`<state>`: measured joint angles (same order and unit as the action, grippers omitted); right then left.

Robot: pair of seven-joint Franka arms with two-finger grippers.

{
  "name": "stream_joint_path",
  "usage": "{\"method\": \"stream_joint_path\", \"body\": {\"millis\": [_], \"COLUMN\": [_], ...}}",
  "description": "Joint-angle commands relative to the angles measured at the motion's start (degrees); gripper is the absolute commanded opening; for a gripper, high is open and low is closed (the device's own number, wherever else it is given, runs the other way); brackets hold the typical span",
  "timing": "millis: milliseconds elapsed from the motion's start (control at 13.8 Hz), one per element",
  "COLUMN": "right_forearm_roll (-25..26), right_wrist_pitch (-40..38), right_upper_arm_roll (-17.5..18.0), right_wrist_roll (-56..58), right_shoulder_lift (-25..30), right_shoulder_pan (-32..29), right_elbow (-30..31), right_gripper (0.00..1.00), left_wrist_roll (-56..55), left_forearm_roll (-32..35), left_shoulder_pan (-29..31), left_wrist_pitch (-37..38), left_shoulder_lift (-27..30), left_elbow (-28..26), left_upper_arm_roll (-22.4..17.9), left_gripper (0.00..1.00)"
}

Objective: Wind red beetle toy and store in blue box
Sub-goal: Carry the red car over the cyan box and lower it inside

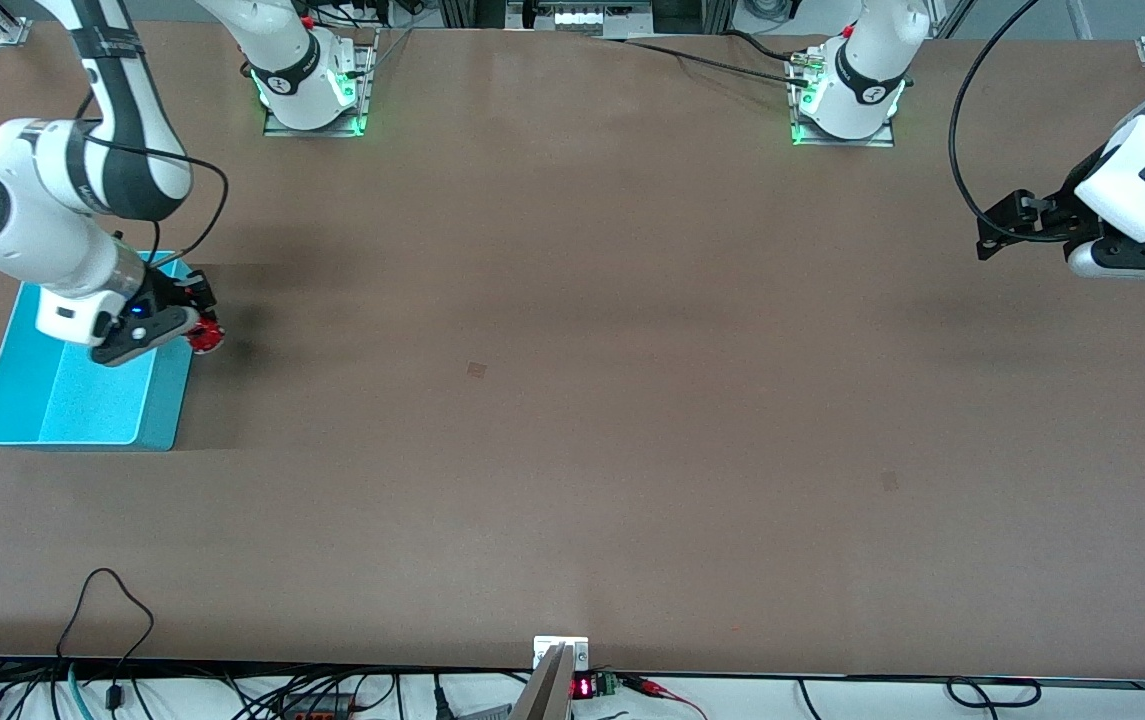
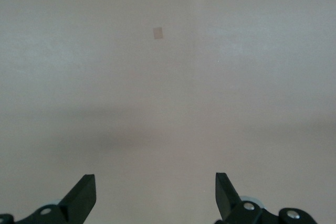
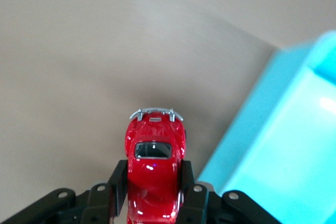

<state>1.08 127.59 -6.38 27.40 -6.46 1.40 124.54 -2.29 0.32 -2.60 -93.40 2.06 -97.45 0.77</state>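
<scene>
the right pincer (image 1: 194, 322) clamps the tiny glossy red beetle-shaped toy car (image 3: 154, 169) between its fingers, hanging over the brown tabletop (image 1: 572, 400) just beside the rim of the light cyan-blue open plastic box (image 1: 82, 390) at the right arm's end. the left pincer (image 2: 155, 203) waits spread wide, holding nothing, over bare tabletop at the left arm's end.

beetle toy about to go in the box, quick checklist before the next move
1. Right gripper shut on the toy: ok.
2. Toy over the box opening: not ok, it hangs beside the box wall, over the table.
3. Box bottom bare where visible: ok.
4. Left gripper waits open toward its own end of the table, out of the way: ok.
5. Toy wound: cannot tell.
</scene>
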Motion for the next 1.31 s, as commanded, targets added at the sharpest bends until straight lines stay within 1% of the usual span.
{"method": "stream_joint_path", "body": {"millis": [0,145,436,727,873,1018,1164,1236], "right_forearm_roll": [-0.38,-0.21,-0.20,-0.38,-0.47,-0.47,-0.47,-0.47], "right_wrist_pitch": [-0.42,0.11,5.20,9.33,10.83,11.45,11.62,11.62], "right_upper_arm_roll": [-3.89,-7.49,-13.47,-13.49,-13.49,-13.49,-13.49,-13.40], "right_wrist_roll": [-6.74,-6.66,-6.93,-6.66,-6.57,-6.22,-6.22,-6.31], "right_shoulder_lift": [0.57,-0.30,-6.00,-12.24,-14.45,-16.99,-18.15,-18.41], "right_shoulder_pan": [-0.43,-0.61,-1.04,-3.15,-3.77,-4.12,-4.47,-4.47], "right_elbow": [-0.44,-1.66,-2.46,-2.37,-2.37,-2.29,-2.20,-2.20], "right_gripper": [0.00,0.00,0.00,0.00,0.00,0.03,0.04,0.11], "left_wrist_roll": [0.00,0.00,-0.70,-0.43,-0.52,-0.44,-0.43,-0.52], "left_forearm_roll": [-0.67,-0.67,-0.67,-0.67,-0.67,-0.67,-0.67,-0.67], "left_shoulder_pan": [-0.30,-0.30,-0.30,-0.30,-0.30,-0.30,-0.30,-0.30], "left_wrist_pitch": [0.94,0.94,0.94,0.94,0.94,0.94,1.38,1.73], "left_shoulder_lift": [0.05,0.05,0.05,0.05,0.05,0.05,-0.04,0.05], "left_elbow": [0.51,0.51,0.60,0.51,0.60,0.51,0.60,0.60], "left_upper_arm_roll": [-0.07,-0.07,-0.07,-0.07,-0.07,-0.07,-0.07,-0.07], "left_gripper": [1.00,1.00,1.00,1.00,1.00,1.00,1.00,1.00]}}
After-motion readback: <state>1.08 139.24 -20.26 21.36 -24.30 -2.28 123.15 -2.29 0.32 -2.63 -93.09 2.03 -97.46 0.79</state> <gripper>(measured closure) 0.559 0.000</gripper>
